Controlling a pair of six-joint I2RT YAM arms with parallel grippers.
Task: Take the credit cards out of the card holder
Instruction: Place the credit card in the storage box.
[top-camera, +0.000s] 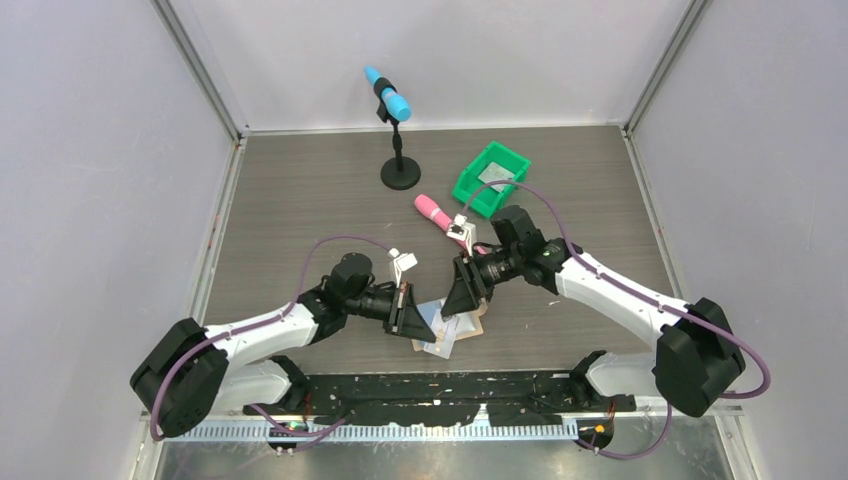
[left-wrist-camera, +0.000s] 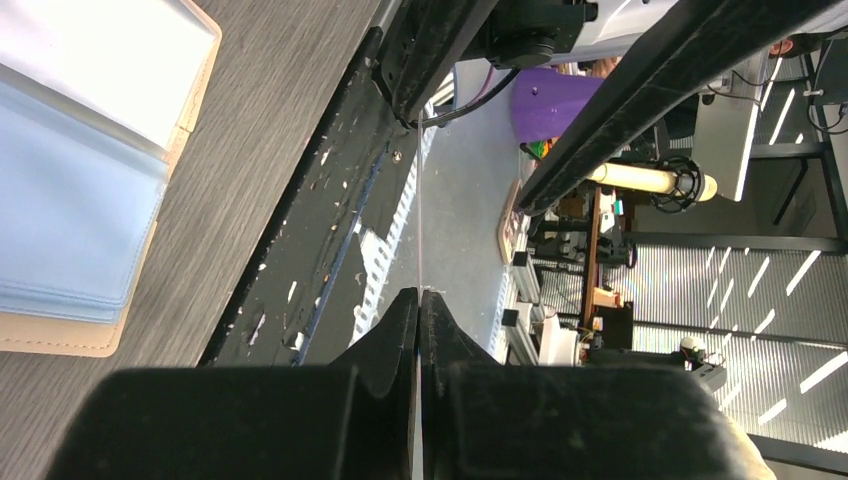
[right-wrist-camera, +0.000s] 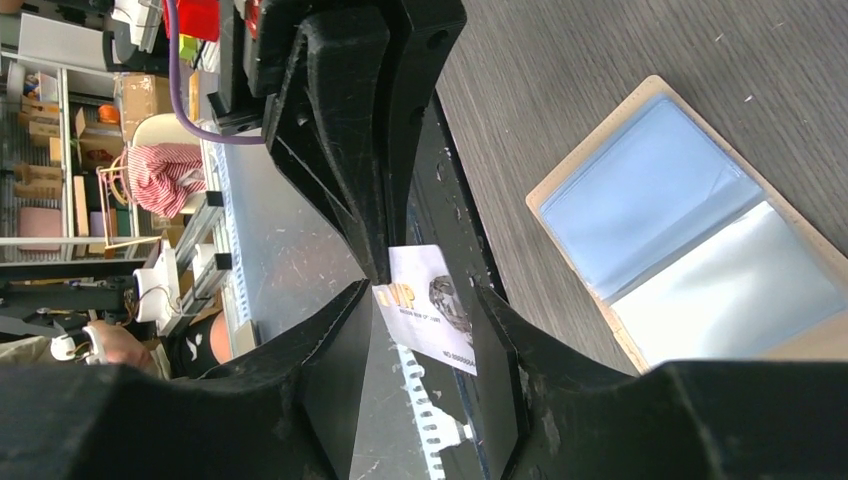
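Right wrist — open tan card holder (right-wrist-camera: 690, 250), left end effector (right-wrist-camera: 384, 262) pinching white card (right-wrist-camera: 432, 305), right end effector (right-wrist-camera: 420, 335) parted

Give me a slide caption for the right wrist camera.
Left gripper pinches a printed card between the open jaws of the right gripper, the card holder lying open on the table.

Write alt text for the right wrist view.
A white printed card hangs between the right claw's spread fingers, pinched from above by the left claw. To the right, the tan card holder lies open on the wood-grain table.
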